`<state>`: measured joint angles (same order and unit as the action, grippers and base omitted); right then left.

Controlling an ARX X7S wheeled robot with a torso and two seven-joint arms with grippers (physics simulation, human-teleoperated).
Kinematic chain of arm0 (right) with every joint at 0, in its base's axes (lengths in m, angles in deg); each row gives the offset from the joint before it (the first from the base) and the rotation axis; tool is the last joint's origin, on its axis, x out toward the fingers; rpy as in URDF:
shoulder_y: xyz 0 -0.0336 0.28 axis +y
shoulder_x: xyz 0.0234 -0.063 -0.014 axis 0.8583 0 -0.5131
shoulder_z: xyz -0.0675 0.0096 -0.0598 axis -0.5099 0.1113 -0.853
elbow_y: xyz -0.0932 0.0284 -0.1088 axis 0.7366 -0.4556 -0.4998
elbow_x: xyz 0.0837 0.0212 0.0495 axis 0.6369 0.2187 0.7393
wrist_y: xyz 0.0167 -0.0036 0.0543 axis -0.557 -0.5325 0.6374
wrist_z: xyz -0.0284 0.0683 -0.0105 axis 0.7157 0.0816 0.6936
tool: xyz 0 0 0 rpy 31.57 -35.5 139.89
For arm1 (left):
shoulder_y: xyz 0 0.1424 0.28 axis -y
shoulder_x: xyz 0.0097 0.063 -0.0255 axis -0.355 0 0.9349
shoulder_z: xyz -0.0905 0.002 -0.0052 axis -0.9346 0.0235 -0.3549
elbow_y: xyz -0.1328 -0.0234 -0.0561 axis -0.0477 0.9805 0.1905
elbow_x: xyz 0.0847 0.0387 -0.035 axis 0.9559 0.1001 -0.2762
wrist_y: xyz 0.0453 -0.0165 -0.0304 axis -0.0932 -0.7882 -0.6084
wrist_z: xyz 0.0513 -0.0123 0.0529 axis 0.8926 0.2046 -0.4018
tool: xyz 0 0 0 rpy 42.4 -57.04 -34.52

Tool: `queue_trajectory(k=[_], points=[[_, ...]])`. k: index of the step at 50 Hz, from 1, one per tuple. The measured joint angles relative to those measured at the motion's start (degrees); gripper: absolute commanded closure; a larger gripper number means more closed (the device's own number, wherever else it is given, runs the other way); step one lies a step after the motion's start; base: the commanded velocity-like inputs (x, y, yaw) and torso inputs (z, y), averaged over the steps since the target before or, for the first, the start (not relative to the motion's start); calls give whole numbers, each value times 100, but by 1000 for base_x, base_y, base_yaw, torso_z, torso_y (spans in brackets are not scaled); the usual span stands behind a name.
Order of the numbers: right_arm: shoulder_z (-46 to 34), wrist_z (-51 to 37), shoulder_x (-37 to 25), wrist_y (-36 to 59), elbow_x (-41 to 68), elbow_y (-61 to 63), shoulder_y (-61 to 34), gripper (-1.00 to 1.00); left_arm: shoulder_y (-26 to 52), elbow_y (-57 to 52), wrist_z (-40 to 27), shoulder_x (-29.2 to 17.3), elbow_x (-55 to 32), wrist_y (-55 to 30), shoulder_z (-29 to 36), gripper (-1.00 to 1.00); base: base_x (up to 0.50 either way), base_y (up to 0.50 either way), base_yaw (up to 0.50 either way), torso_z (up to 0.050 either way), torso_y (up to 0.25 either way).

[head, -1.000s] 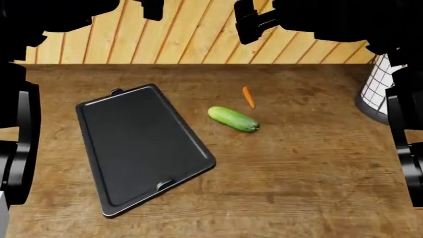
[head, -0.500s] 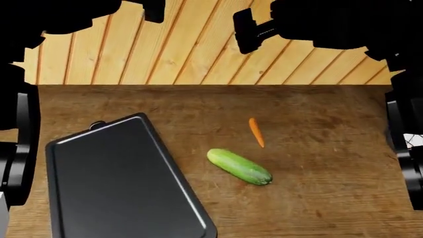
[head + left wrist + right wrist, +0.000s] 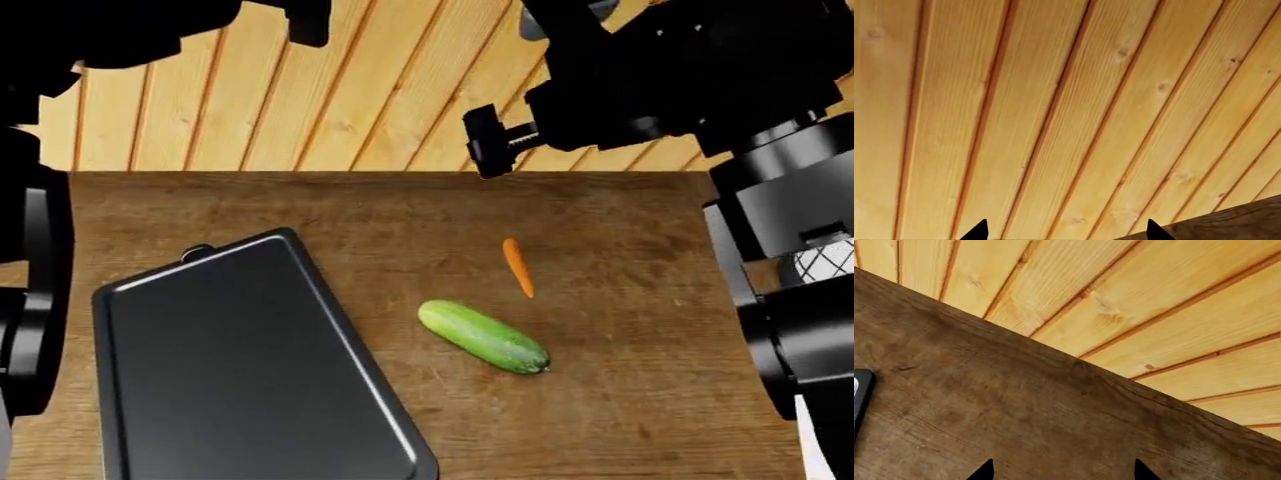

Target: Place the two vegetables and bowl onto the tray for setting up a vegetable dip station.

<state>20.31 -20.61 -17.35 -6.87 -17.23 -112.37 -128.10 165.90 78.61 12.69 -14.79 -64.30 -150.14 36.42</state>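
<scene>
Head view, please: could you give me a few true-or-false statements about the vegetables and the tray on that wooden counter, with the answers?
1. The cucumber lies on the tray. False: it lies on the wooden counter, beside the tray.
2. The carrot lies apart from the cucumber, not touching it. True.
3. The tray has nothing on it. True.
4. The carrot is bigger than the cucumber. False: it is much thinner and shorter.
5. The right gripper is holding the carrot. False: it hangs near the wooden plank wall, with the carrot lying on the counter.
</scene>
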Motion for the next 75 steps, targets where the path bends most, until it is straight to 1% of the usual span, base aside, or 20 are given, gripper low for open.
queue_trajectory(k=[13, 20, 31, 44, 50, 67, 75], points=[[49, -251, 125, 589, 173, -168, 174, -100, 32, -13, -18, -51, -25, -36, -8, -100, 0, 0, 0, 0, 0], [219, -456, 188, 603, 190, -457, 175, -100, 27, -38, -36, -73, -45, -57, -16, -100, 0, 0, 0, 0, 0], [295, -569, 152, 955, 387, -404, 322, -100, 12, -90, -78, -100, -80, -92, -37, -100, 0, 0, 0, 0, 0], [299, -653, 126, 1131, 545, -343, 410, -100, 22, -103, -99, -118, -105, -107, -36, -100, 0, 0, 0, 0, 0], [198, -579, 156, 1027, 524, -479, 450, -100, 20, -117, -110, -130, -119, -116, -37, -100, 0, 0, 0, 0, 0], [-217, -119, 401, 284, 179, -1446, 567, -100, -8, -131, -126, -152, -149, -110, -25, -100, 0, 0, 0, 0, 0], [-384, 43, 480, 165, 113, -1563, 760, -100, -23, -165, -152, -174, -173, -124, -39, -100, 0, 0, 0, 0, 0]])
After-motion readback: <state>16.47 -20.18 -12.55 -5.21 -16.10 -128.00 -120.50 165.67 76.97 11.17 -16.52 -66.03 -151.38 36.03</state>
